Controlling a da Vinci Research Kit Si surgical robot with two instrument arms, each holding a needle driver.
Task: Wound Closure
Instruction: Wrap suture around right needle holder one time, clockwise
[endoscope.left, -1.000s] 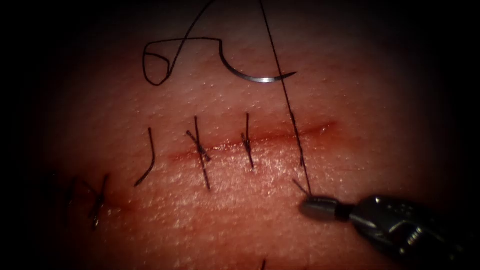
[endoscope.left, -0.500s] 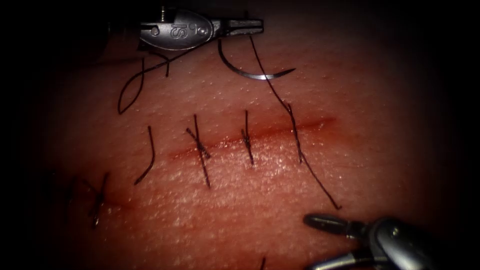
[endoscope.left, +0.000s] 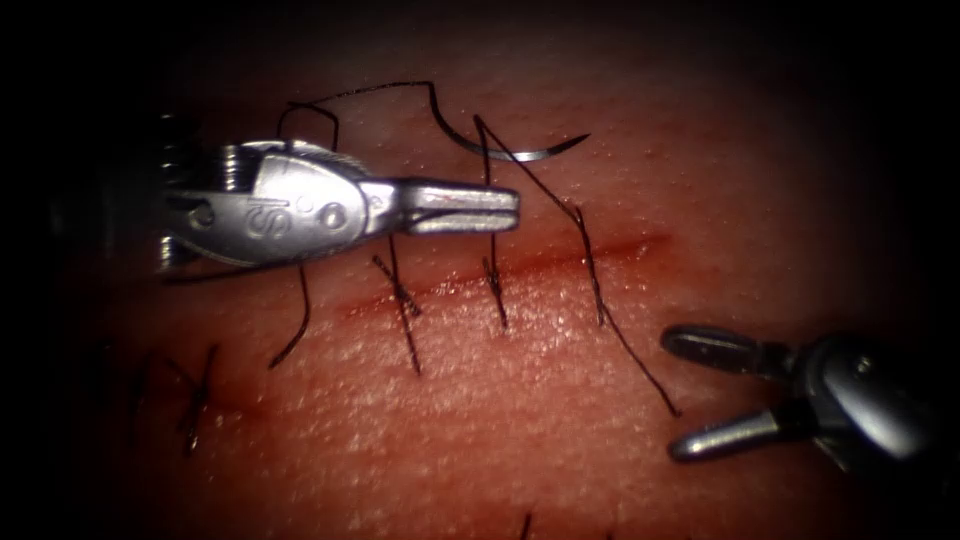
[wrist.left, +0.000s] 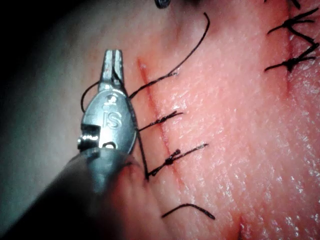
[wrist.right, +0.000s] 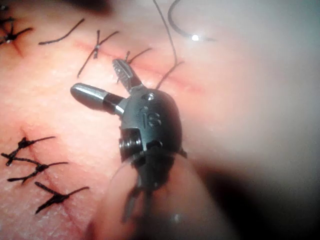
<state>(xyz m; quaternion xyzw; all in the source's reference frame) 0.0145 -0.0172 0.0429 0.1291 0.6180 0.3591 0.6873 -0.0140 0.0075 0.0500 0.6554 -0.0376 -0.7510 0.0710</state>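
One tissue (endoscope.left: 560, 400) carries a red cut (endoscope.left: 520, 270) running across it, crossed by tied stitches (endoscope.left: 400, 295). Left pincer (endoscope.left: 505, 210) lies just above the cut with its jaws closed on the thread (endoscope.left: 590, 270), which climbs from them to a peak and runs down across the cut's right part to a free end beside the right pincer (endoscope.left: 680, 395). That pincer is spread wide, holding nothing. Needle (endoscope.left: 510, 152) lies loose on the tissue toward its far edge, outside the flesh.
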